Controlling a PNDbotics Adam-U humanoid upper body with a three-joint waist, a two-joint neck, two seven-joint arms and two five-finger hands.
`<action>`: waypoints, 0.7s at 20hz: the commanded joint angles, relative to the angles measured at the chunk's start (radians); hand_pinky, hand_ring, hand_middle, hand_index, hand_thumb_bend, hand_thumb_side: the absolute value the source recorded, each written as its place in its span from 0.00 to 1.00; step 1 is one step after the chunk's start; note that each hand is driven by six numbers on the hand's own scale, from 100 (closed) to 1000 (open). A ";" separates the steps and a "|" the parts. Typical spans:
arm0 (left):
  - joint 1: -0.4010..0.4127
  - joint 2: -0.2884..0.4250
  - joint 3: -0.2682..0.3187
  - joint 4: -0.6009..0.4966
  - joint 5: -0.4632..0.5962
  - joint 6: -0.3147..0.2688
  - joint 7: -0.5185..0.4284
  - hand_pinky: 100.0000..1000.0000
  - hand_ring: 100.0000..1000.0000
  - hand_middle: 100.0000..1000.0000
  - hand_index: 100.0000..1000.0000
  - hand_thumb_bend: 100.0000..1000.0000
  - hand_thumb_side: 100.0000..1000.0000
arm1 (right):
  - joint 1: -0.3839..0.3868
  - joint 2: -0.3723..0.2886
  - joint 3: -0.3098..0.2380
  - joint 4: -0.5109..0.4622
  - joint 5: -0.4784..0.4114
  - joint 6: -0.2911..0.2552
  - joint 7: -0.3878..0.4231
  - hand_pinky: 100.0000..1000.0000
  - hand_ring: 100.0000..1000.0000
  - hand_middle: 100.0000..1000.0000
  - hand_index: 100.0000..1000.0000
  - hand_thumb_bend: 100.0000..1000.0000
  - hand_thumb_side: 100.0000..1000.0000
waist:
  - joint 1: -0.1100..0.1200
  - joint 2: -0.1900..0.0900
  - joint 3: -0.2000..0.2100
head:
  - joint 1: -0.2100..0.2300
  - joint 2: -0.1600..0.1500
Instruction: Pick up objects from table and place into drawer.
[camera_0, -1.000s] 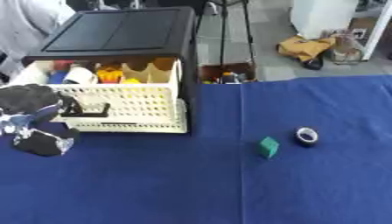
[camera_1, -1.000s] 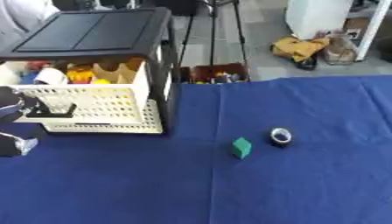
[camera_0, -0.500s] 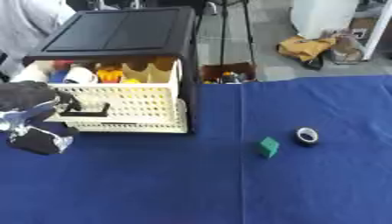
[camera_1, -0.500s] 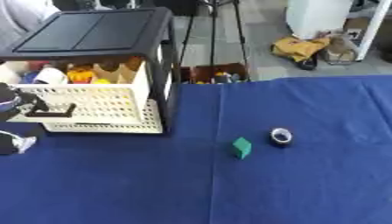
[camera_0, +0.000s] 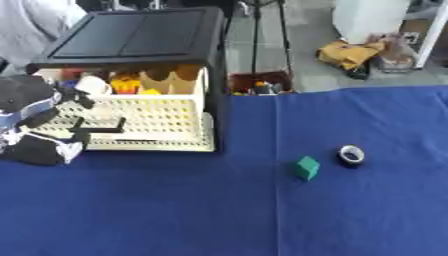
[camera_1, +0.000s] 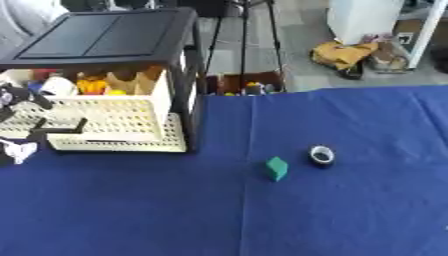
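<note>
My left hand at the drawer, two things still out on the surface

My left hand (camera_0: 35, 125) sits at the open drawer (camera_0: 144, 122) front, fingers curled near its black handle (camera_0: 98, 129), though whether they grip it I cannot tell. Right of the drawer lie the green block (camera_0: 306, 167) and tape roll (camera_0: 351, 155), awaiting pickup.

Blue cloth-covered table (camera_0: 175, 215), grey floor (camera_0: 297, 55) beyond its far edge, black tripod legs (camera_0: 282, 35), crumpled yellow-brown bag (camera_0: 350, 52) on the floor, white cabinet (camera_0: 372, 17), small crate of colourful items (camera_0: 256, 84) beside the table edge
</note>
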 joint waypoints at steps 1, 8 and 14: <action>-0.040 0.006 0.043 -0.044 0.005 0.041 0.094 0.00 0.00 0.00 1.00 0.06 0.28 | -0.017 -0.016 -0.010 -0.016 -0.001 0.001 -0.008 0.73 0.72 0.66 0.83 0.00 0.91 | -0.003 -0.020 0.002 | -0.004 -0.001; -0.087 -0.022 0.048 -0.049 0.174 0.107 0.558 0.00 0.00 0.00 1.00 0.16 0.25 | -0.032 -0.037 -0.012 -0.016 0.006 -0.001 -0.029 0.73 0.72 0.66 0.83 0.00 0.90 | -0.007 -0.023 0.004 | -0.008 0.002; -0.102 -0.043 0.056 -0.049 0.329 0.111 0.872 0.00 0.00 0.02 0.96 0.37 0.39 | -0.035 -0.052 -0.015 -0.016 0.014 0.002 -0.034 0.73 0.72 0.66 0.82 0.00 0.90 | -0.008 -0.025 0.002 | -0.014 0.004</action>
